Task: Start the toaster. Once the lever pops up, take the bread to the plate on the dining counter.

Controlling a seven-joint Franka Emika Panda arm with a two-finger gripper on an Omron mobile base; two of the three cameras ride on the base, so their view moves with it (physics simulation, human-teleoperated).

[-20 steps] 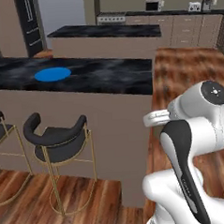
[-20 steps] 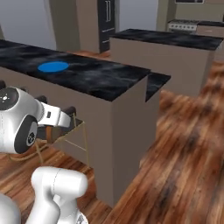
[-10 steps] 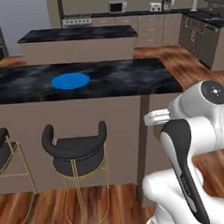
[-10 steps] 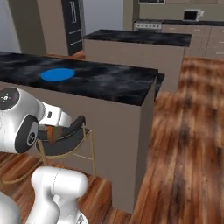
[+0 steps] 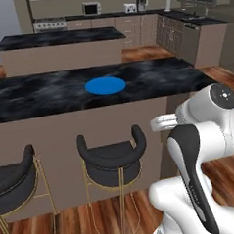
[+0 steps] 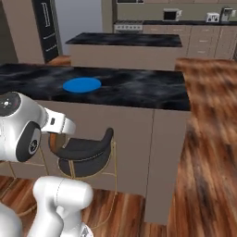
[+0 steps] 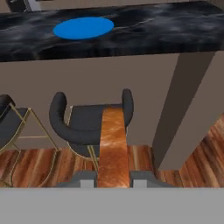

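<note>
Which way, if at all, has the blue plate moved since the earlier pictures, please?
No: the plate lies on the same stretch of the dining counter; the whole view has shifted, so the camera moved.

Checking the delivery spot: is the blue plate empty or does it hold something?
Empty: the plate shows bare blue on the dining counter; the bread sits between the jaws.

We see the plate (image 5: 105, 85) on the dining counter's tabletop (image 5: 49, 96), stools (image 5: 113, 161) before its panel below, the hand (image 7: 113, 177) holding the bread (image 7: 113, 148) near those stools, and a second island (image 5: 60, 39) behind.
</note>
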